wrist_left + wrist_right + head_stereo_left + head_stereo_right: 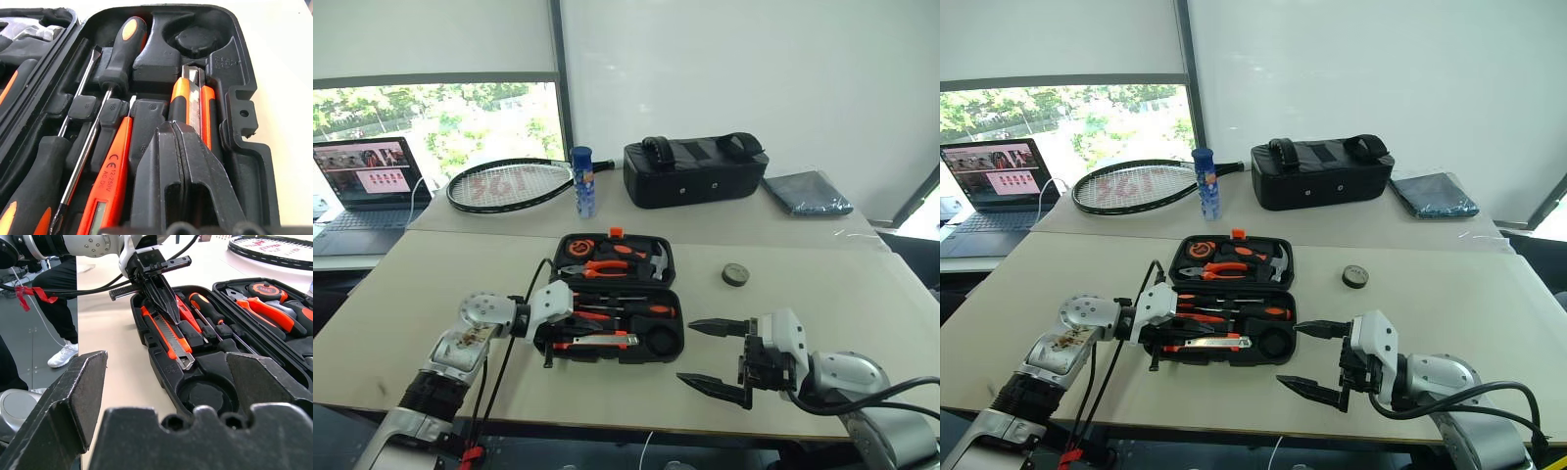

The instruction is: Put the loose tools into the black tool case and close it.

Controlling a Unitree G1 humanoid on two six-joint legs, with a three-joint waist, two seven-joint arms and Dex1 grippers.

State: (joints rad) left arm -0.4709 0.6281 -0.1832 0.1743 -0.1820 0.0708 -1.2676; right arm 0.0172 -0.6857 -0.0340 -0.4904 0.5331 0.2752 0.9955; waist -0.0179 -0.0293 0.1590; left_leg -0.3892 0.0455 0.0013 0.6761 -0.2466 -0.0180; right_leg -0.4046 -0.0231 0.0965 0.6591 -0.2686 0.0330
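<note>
Your left end effector [164, 301] is clenched tight, empty, right over the utility knife [168, 335] in the open black tool case [668, 345]. Your right end effector [713, 354] is wide open beside the case, and the tape roll [735, 274] lies on the tabletop [822, 294] beyond it.

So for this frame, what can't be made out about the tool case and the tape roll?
- Left gripper, shut: the right wrist view does not settle whether its tips touch the utility knife.
- Black tool case: the latch state is too small to read in the head views; its near edge is cut off in the left wrist view.
- Tape roll on the table: too small to read any detail.
- Tester screwdriver: its handle end is cut off by the picture edge.
</note>
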